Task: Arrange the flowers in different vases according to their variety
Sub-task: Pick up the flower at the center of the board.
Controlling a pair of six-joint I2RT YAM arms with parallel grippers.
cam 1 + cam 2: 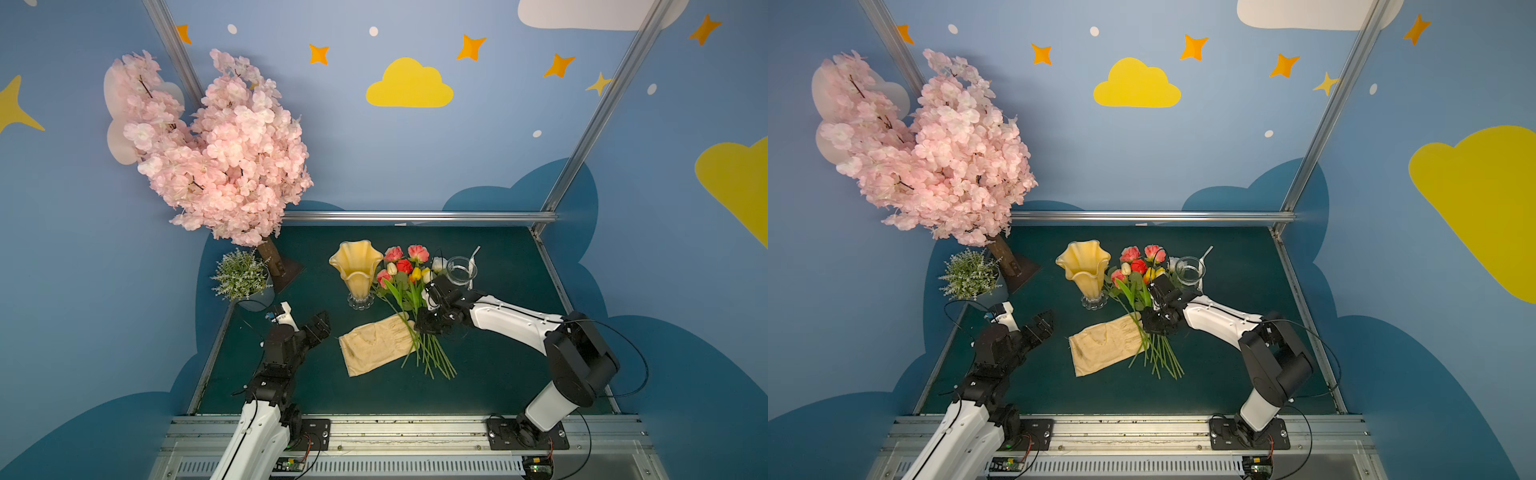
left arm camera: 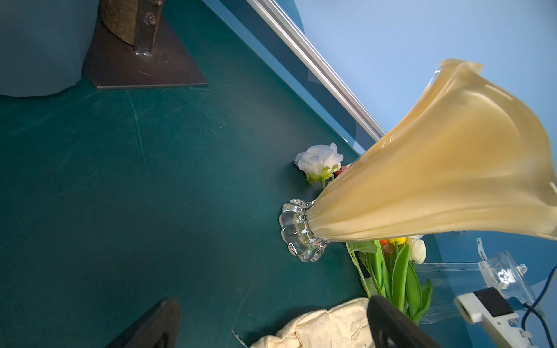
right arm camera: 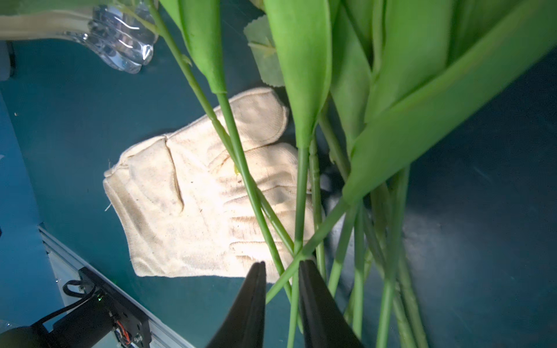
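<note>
- Across the middle of the dark green tabletop (image 1: 291,382): flowers (image 1: 405,286) in one loose bundle, lying flat
- Blooms fanned toward the back wall, between the two vases: pink and red roses, with yellow, orange and cream tulips
- Cut stem ends splayed toward the front edge
- Just left of the blooms in both top views: amber vase (image 1: 356,266), upright on a clear glass foot, wavy rim flared
- Just right of the blooms: clear glass vase (image 1: 460,270), upright and smaller, with a white rose (image 1: 438,264) head close beside it
- Under the middle of the stems: cream work glove (image 1: 374,345), flat on the tabletop, finger end beneath the green stalks
- Right pincer (image 3: 282,271) down at the stems, next to the glove's finger end, drawn in to a narrow slot and pinching a few crossing stems, seen close in the right wrist view
- Left pincer (image 1: 319,327) spread wide, over the left part of the tabletop, well apart from the flowers and pointed toward the amber vase
- Back left corner: pink blossom tree (image 1: 216,145) on a dark metal base, small potted plant (image 1: 241,274) just beside that base
</note>
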